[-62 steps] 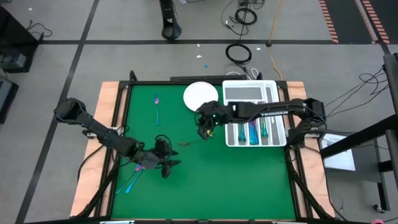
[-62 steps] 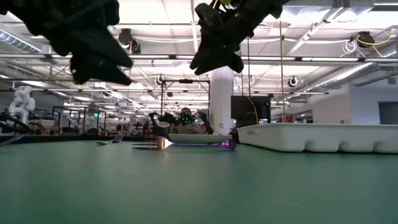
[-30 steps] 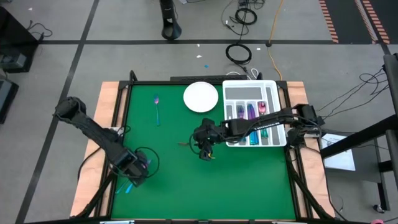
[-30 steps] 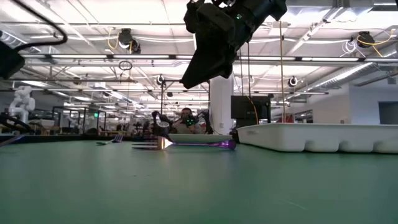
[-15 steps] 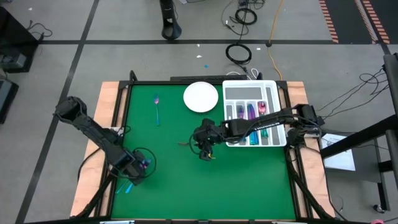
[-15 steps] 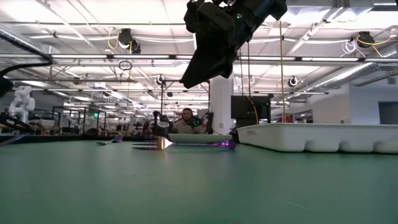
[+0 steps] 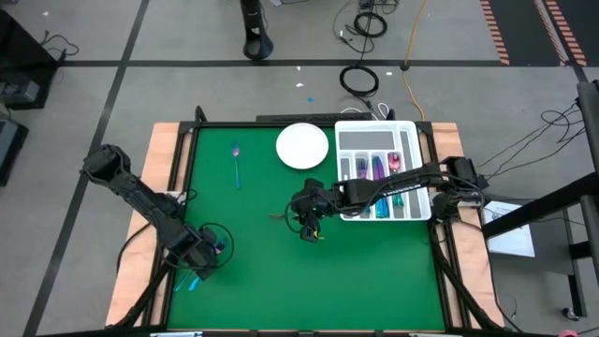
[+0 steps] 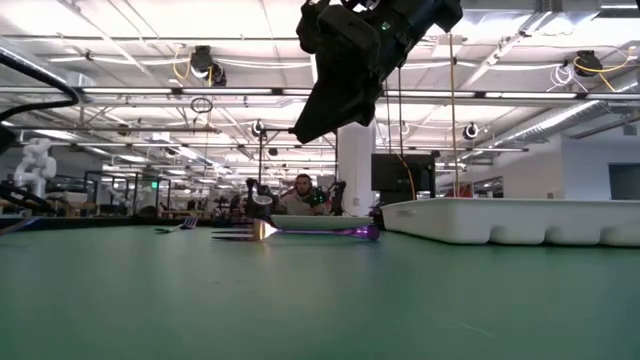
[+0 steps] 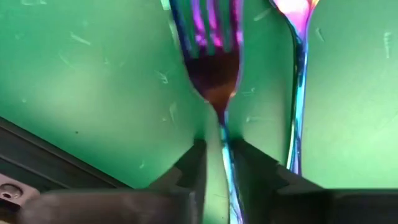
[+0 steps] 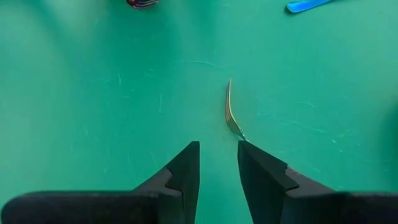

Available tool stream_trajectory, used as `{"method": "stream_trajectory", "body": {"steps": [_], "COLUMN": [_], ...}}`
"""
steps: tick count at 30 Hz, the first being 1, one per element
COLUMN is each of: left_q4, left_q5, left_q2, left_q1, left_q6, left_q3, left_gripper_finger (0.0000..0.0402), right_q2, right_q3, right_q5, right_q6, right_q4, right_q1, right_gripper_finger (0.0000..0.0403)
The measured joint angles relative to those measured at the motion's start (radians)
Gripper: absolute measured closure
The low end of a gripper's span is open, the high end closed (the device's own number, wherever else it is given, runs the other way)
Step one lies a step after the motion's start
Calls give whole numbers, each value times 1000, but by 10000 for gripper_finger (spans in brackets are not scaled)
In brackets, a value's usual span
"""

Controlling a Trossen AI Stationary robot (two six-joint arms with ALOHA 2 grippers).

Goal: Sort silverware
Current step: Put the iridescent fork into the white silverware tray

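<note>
Closing on a fork (image 9: 214,74) whose tines run off-frame, left jaws still slightly open; right jaws slightly parted

From overhead you look straight down on the whole green felt-topped table (image 7: 281,271), floor and cables around it, with the white slotted plastic tray (image 7: 379,140) at its far right. From table height you look level across that same green surface into the hall behind, the tray's white wall (image 8: 510,222) on your right; a seated person (image 8: 300,198) shows far beyond it. Your left wrist camera sits very close to the cloth, well away from the tray, an iridescent blue-purple metal fork (image 9: 214,68) filling its view. Your right wrist camera looks down from higher, just beside the tray, sharing bare green felt with the overhead view.
</note>
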Motion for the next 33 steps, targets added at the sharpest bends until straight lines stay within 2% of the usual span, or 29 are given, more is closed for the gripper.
{"method": "stream_trajectory", "body": {"steps": [4,6,12,22,25,27,33], "left_q4": [12,21,5,-82,-84,-79,4], "left_q5": [1,-5,-38,-244,-345,-456,-910], "left_q2": [0,0,3,-68,-109,-133,-181], "left_q1": [0,0,-1,24,42,55,98], "left_q6": [-1,-4,27,90,112,130,160], "left_q3": [0,0,23,123,149,169,200], "left_gripper_finger": [380,392,387,394,394,394,394], "right_q2": [0,0,0,0,1,5,21], "right_q3": [0,0,0,0,0,0,-1], "right_q5": [0,0,0,0,1,1,2], "right_q6": [0,0,0,28,57,75,79], "right_q4": [-2,-4,-18,-8,20,59,190], "right_q1": [0,0,0,4,15,29,83], "right_gripper_finger": [303,303,303,303,303,303,303]}}
